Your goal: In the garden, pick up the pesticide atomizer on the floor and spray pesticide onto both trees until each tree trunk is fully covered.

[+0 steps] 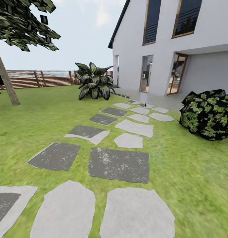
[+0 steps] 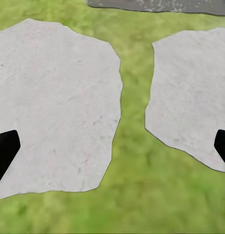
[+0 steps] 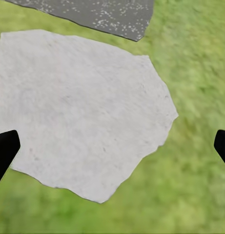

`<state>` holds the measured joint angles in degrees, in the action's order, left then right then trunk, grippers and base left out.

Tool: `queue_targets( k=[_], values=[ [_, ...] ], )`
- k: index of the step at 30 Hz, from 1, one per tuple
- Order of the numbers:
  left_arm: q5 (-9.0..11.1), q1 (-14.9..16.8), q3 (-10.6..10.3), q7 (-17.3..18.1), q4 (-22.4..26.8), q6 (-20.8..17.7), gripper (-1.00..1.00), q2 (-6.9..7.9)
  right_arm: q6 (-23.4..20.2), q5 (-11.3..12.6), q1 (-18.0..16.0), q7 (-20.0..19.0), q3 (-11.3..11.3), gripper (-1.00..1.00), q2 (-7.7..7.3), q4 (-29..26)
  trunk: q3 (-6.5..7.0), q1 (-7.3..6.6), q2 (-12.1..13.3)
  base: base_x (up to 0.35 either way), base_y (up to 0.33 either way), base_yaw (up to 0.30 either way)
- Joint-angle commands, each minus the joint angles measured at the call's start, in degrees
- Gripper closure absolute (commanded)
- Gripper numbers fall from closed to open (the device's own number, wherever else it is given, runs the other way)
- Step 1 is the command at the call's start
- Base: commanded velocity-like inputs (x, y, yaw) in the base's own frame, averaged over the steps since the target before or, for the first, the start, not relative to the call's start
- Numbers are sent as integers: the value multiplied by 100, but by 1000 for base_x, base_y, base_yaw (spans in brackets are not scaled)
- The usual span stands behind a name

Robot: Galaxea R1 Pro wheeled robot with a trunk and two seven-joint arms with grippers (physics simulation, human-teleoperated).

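Observation:
One tree stands at the far left of the lawn in the head view, with a leaning grey-brown tree trunk (image 1: pixel 6 81) and a blocky green canopy (image 1: pixel 23 19). A tiny dark upright object (image 1: pixel 145 105) stands on the far stones near the house; it is too small to tell whether it is the pesticide atomizer. My left gripper (image 2: pixel 112 151) hangs open over two pale stepping stones (image 2: pixel 53 107), holding nothing. My right gripper (image 3: pixel 112 151) is open too, above a pale stone (image 3: pixel 83 112) and grass, its black fingertips (image 3: pixel 5 148) wide apart.
A path of grey and pale stepping stones (image 1: pixel 118 163) runs from me toward the white house (image 1: pixel 179 46). A broad-leaved plant (image 1: pixel 94 82) stands by the house corner and a dark leafy bush (image 1: pixel 209 114) at the right. A slatted wooden fence (image 1: pixel 44 78) closes the back.

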<state>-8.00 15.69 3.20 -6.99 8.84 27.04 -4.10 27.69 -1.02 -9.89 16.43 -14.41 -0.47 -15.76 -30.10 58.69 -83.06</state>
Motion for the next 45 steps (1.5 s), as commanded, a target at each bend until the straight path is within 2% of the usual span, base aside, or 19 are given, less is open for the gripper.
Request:
queue_targets(
  k=[1, 45],
  values=[
    [-59, 4, 32, -30, -6, 19, -100, -3, 0, -11, -4, 53, -44, -100, -3, 2, -6, 3, -2, 350, 9, 0],
    [-62, 4, 32, -30, -6, 16, -100, -3, 0, -12, -4, 53, -44, -100, -3, 2, -6, 3, -2, 350, 1, 0]
  ],
)
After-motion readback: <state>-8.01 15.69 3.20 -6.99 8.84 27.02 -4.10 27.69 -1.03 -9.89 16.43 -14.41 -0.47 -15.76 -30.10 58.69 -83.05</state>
